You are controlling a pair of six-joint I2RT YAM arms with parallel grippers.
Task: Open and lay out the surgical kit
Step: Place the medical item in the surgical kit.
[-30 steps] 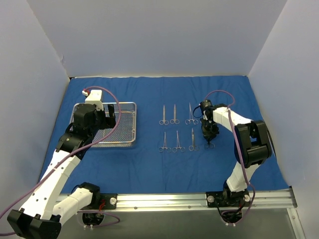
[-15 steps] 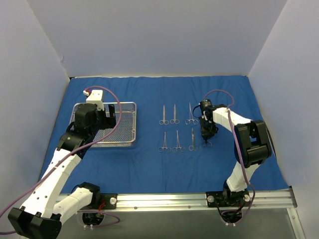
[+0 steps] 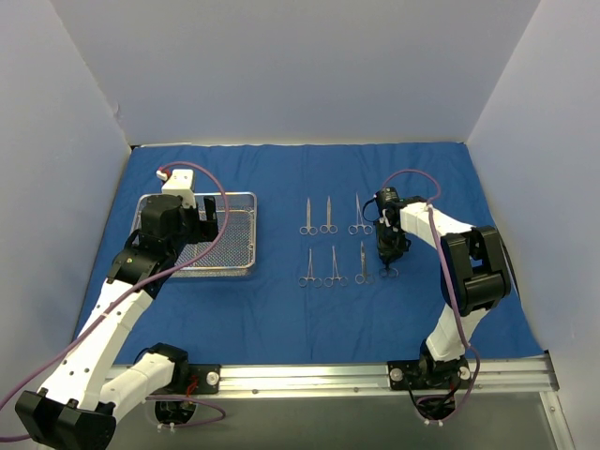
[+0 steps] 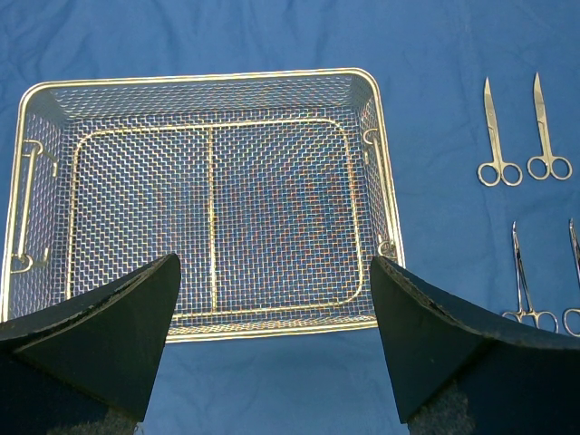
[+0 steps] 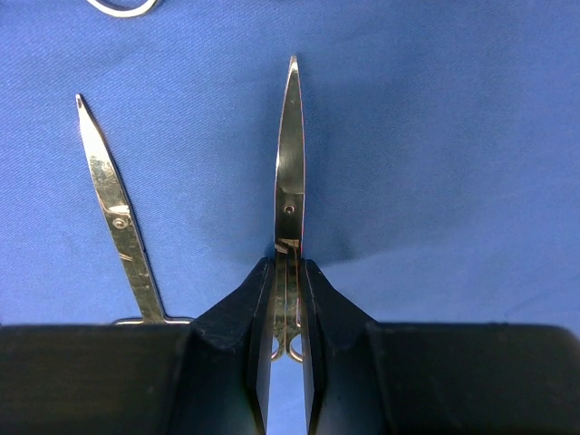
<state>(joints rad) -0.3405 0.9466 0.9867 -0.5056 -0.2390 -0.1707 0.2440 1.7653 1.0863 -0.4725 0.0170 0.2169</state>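
We note the right gripper [image 5: 288,265] pinched almost shut on the shanks of one pair of scissors [image 5: 290,163], blades pointing away over the blue cloth wrap [image 3: 281,309]. A second pair [image 5: 113,213] lies just beside it. The left gripper [image 4: 274,265] gapes wide, holding nothing, above the near edge of the wire-mesh tray [image 4: 208,80], which sits on the cloth's left part. We see the other instruments [image 3: 329,216] in two rows between the tray and the right arm.

3 plain pale walls [image 3: 281,66] box in the evenly lit blue-covered table [image 3: 309,422].
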